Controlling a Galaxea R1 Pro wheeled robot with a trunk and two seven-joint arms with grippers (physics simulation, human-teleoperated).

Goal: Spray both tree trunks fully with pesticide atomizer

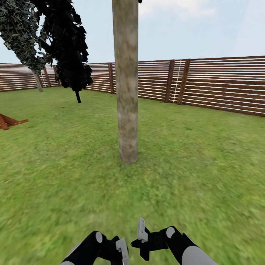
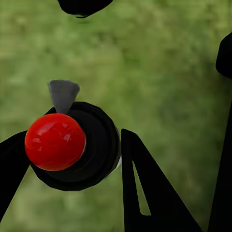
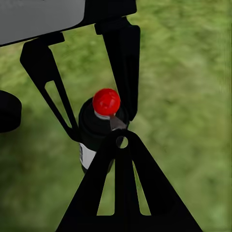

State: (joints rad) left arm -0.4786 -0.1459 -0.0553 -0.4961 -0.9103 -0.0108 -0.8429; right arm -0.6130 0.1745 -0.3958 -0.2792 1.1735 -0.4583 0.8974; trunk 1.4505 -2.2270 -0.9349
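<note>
Fingers (image 2: 145, 193) of my left gripper (image 2: 72, 150), black and wedge-shaped, are drawn in against either side of the pesticide atomizer (image 2: 92, 159), a small round dark bottle capped by a glossy red ball, with a flat grey nozzle jutting from its shoulder. From the right wrist camera I see the same left gripper (image 3: 96, 116) clasping the atomizer (image 3: 94, 130) just below the red ball. A pale label patch shows lower on the bottle's side. The bottle hangs clear above the blurry green-yellow grass floor (image 3: 193, 121).

My right gripper (image 3: 121, 140) sits just beside it, its two slotted black fingers meeting at the tips with nothing between them. In the head view both grippers are low in front of me, the left (image 1: 121, 250) and the right (image 1: 141, 230) close together, their black fingertips near each other. I cannot make out the bottle there.

Straight ahead on the lawn (image 1: 202, 165) stands a thick, straight tree trunk (image 1: 127, 92) of blotchy beige-grey bark, well apart from the grippers. Beyond it, to the left, is a black-leaved tree (image 1: 70, 55) on a thin dark stem, and farther left a leaning pale-trunked tree (image 1: 36, 81). A brown horizontal-slat wooden fence (image 1: 221, 84) closes the garden under a pale blue sky (image 1: 202, 29).
</note>
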